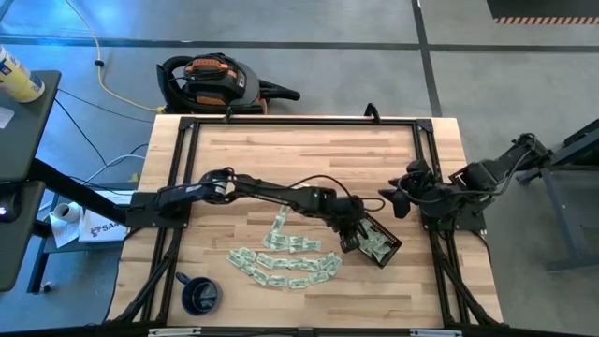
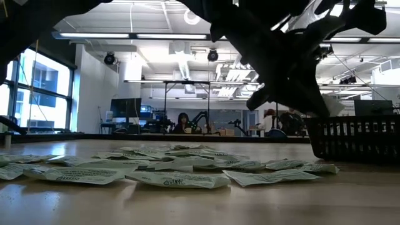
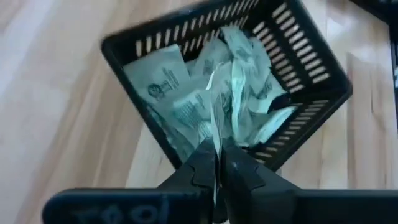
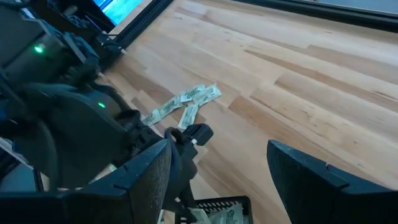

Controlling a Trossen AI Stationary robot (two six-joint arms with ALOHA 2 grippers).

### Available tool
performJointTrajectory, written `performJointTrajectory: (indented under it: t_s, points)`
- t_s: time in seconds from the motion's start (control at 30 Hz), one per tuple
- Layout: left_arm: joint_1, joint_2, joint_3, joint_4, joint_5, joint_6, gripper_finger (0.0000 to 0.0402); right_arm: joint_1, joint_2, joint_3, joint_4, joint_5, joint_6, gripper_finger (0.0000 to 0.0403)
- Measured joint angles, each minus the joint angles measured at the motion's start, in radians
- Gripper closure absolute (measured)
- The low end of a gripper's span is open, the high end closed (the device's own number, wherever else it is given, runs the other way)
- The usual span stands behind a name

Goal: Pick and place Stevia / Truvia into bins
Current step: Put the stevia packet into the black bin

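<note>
Here the left pincer, closed on a sachet, hangs over the black tray's near rim.

My wooden table carries a loose arc of Stevia sachets, the black tray just beside them to my right, and a dark blue mug near the front-left corner.

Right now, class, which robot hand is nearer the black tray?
Left. The left hand hangs over the black tray, gripping a sachet; the right hand waits apart, beyond it.
</note>
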Motion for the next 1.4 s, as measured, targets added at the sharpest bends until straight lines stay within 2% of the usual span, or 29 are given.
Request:
performJointTrajectory:
  t_s: [0.2,0.43,0.57,0.7,0.83,0.9,1.0,1.07,1.2,1.33,1.4]
  points:
    - [0.0,-0.002,0.001,-0.005,0.032,-0.012,0.0342,0.001,0.0,0.0,-0.001,0.001,-0.002,0.0146]
    - [0.0,-0.01,0.001,0.017,0.032,-0.034,0.0322,0.001,0.0,0.0,-0.004,0.008,-0.002,0.0146]
    - [0.0,-0.001,0.0,0.024,0.03,-0.037,0.0295,0.001,0.0,0.0,-0.004,0.004,0.006,0.0146]
    - [0.001,-0.016,0.009,0.022,0.03,-0.036,0.0253,0.001,0.0,0.0,-0.004,0.003,0.008,0.0146]
    - [0.008,-0.039,0.083,-0.127,0.04,-0.008,0.0216,0.001,0.0,0.0,-0.001,-0.002,0.008,0.0146]
    - [0.007,-0.061,0.136,-0.275,0.015,0.044,0.0206,0.001,0.0,0.0,-0.004,-0.015,0.007,0.0146]
    - [-0.001,-0.08,0.214,-0.462,-0.101,0.146,0.0204,0.001,0.005,0.0,-0.048,-0.057,0.008,0.0146]
    - [-0.001,-0.095,0.226,-0.585,-0.181,0.194,0.0208,0.001,0.01,0.0,-0.084,-0.07,0.026,0.0146]
    - [0.023,-0.113,0.17,-0.693,-0.203,0.201,0.0223,0.0,0.016,0.0,-0.122,-0.083,0.047,0.0146]
    - [0.057,-0.126,0.051,-0.679,-0.205,0.179,0.0236,0.0,0.02,0.0,-0.13,-0.087,0.057,0.0146]
    - [0.079,-0.133,-0.017,-0.596,-0.186,0.163,0.024,0.0,0.022,0.0,-0.131,-0.091,0.057,0.0146]
